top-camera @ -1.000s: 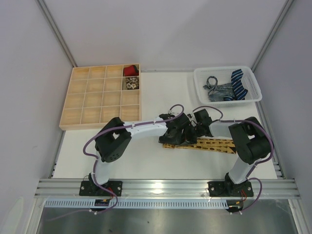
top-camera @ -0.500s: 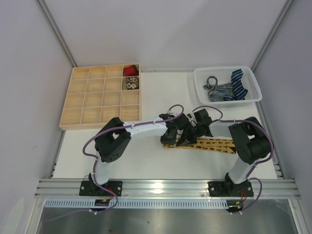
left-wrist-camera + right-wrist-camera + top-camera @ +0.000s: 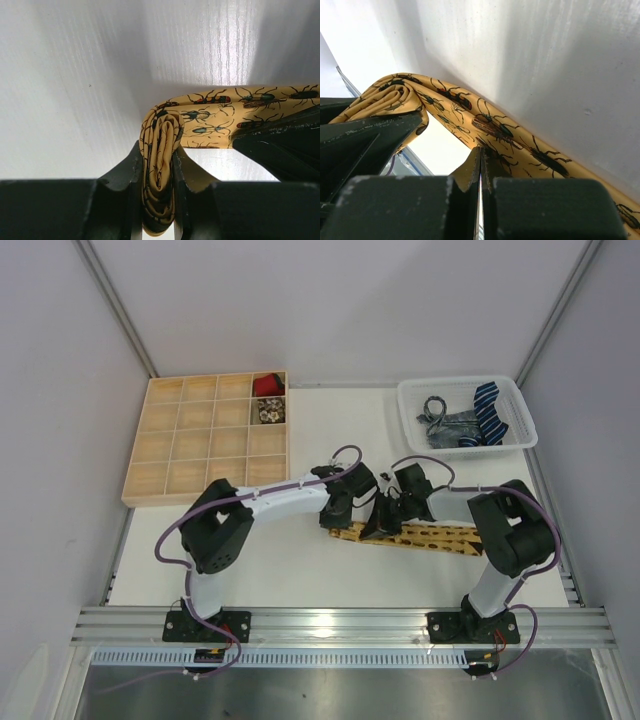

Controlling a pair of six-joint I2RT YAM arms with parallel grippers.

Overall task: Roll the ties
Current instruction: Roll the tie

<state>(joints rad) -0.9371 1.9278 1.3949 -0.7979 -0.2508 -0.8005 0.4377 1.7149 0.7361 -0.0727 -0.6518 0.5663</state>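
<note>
Fabric so thin looked light, limp and quick to unwind, so the mustard tie (image 3: pixel 440 537), flat on the table (image 3: pixel 300 575), seemed best held at its coiled end, where the left gripper (image 3: pixel 159 165) clasped the roll and the right gripper (image 3: pixel 480 160) pinched the strip beside it; its far tip was hidden.

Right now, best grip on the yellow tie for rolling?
The coiled end of the yellow tie, approached from the side opposite the tail, fingers on the coil's broad faces: it is flattened and narrow. The left gripper holds it so.
</note>
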